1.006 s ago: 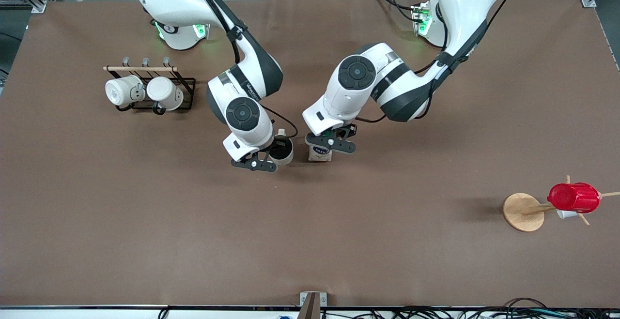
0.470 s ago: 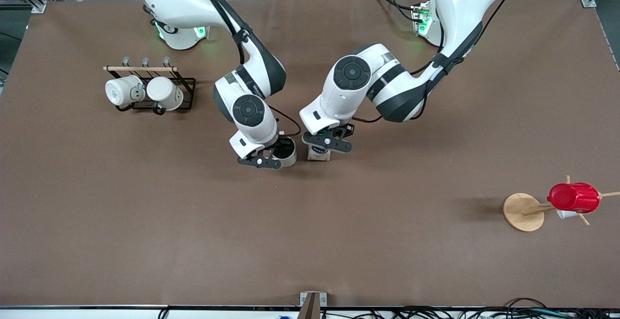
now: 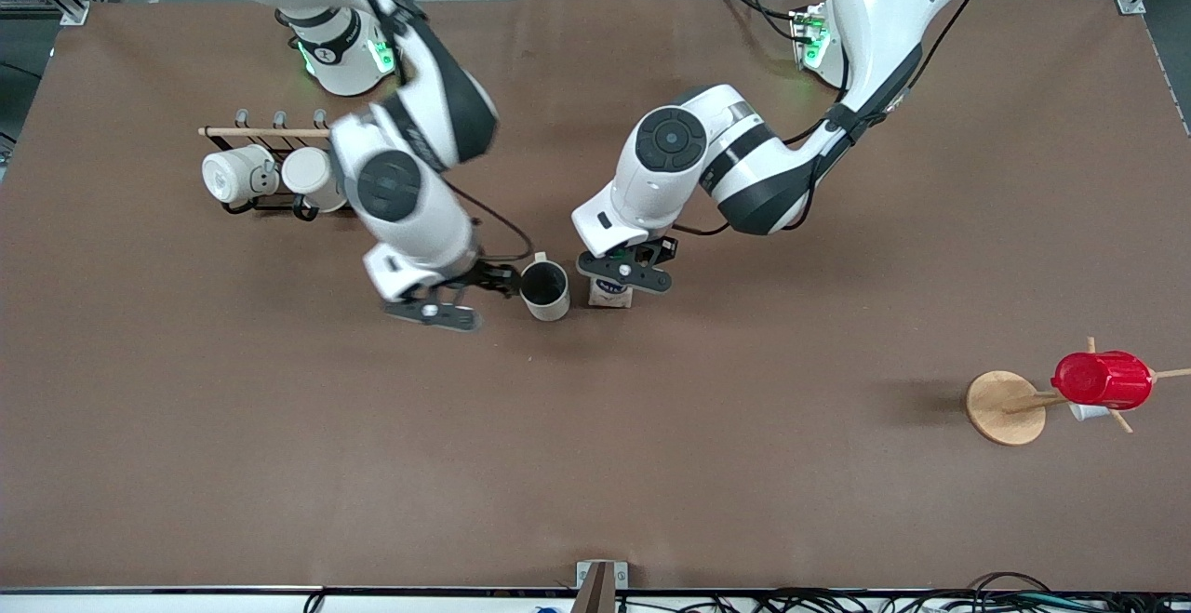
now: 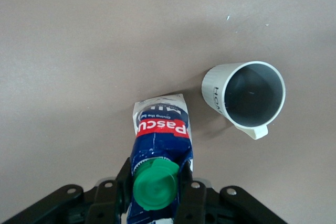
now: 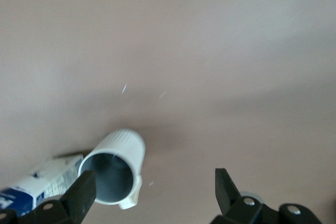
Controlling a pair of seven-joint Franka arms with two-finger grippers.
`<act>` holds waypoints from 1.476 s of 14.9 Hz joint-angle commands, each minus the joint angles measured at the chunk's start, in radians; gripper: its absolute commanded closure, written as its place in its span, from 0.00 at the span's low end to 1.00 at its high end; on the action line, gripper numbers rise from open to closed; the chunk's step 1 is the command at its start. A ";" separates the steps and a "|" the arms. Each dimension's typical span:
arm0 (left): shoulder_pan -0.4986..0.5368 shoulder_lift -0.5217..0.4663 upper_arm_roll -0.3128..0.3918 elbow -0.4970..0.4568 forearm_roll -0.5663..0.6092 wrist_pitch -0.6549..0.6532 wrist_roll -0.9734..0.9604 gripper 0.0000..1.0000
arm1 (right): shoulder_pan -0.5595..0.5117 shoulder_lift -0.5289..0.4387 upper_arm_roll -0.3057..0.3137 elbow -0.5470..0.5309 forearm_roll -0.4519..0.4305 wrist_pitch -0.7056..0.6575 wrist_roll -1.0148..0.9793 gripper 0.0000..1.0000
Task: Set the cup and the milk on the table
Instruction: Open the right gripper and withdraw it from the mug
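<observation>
The cup (image 3: 544, 289), cream-white with a grey inside, stands upright on the brown table (image 3: 595, 464) near its middle. The milk (image 3: 611, 295) stands beside it, toward the left arm's end. My left gripper (image 3: 625, 271) is shut on the carton's blue upper part. In the left wrist view its fingers (image 4: 122, 184) flank the green cap (image 4: 154, 184), with the milk (image 4: 160, 124) and cup (image 4: 247, 98) below. My right gripper (image 3: 453, 299) is open and empty beside the cup, toward the right arm's end. The right wrist view shows the gripper (image 5: 155, 190), the cup (image 5: 113, 166) and the milk (image 5: 37, 184).
A black rack (image 3: 358, 159) with two white mugs (image 3: 233, 176) stands toward the right arm's end, partly covered by the right arm. A wooden stand (image 3: 1005, 406) holding a bright red cup (image 3: 1103, 380) stands toward the left arm's end.
My right gripper has let go of the cup and moved away from it toward the right arm's end. The left gripper stays on the milk.
</observation>
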 commanded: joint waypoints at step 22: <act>-0.025 0.062 0.006 0.074 0.031 -0.008 -0.024 0.88 | -0.607 -0.290 0.116 0.139 -0.025 -0.394 -0.529 0.00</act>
